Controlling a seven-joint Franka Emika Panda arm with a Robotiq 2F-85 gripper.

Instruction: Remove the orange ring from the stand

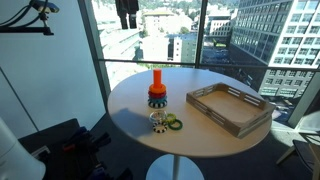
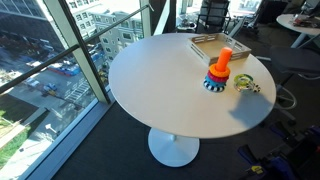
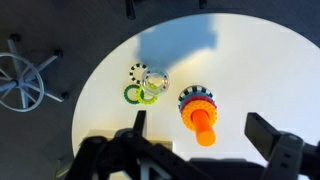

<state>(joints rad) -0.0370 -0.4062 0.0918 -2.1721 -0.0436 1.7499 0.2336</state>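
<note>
The stand [image 1: 156, 101] is on the round white table, with its orange post [image 3: 204, 128] upright. The orange ring [image 3: 187, 116] sits on the post, on top of a stack of other rings. It shows in both exterior views [image 1: 156, 94] [image 2: 218, 75]. My gripper [image 3: 203, 132] is open and empty, high above the table. In the wrist view its fingers stand on either side of the post. In an exterior view it hangs at the top edge [image 1: 126, 12], well above the stand.
A beige rectangular tray [image 1: 205, 104] [image 2: 205, 37] lies on the table beside the stand. Loose toy rings [image 2: 246, 84], green [image 3: 131, 95] and white [image 3: 137, 72] [image 1: 166, 122], lie close to the stand. Large windows stand behind the table, and office chairs are around it.
</note>
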